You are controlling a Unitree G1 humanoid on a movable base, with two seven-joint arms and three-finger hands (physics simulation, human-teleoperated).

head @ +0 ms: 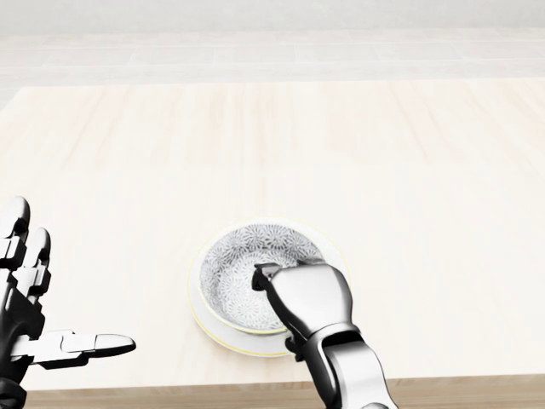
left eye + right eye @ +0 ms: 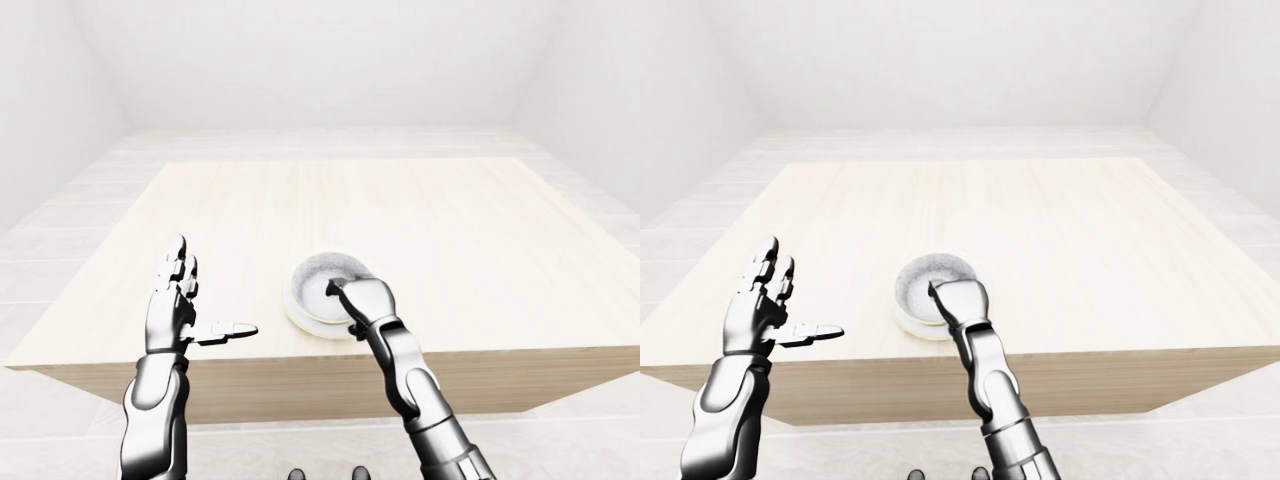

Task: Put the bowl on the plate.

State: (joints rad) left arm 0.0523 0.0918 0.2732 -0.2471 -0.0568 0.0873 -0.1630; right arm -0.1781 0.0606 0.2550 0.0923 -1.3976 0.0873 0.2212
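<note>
Near the table's (image 1: 255,128) bottom edge in the head view, you're resting the bowl (image 1: 238,266) on the plate (image 1: 203,320), right hand (image 1: 311,294) curling over its rim, grip hidden so can't tell, left hand (image 2: 175,310) hovering splayed.

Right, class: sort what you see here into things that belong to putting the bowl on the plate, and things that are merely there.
Part of the job:
- bowl
- plate, under the bowl
- right hand, closed on the bowl's rim

Merely there:
- left hand, open, holding nothing
- table
</note>
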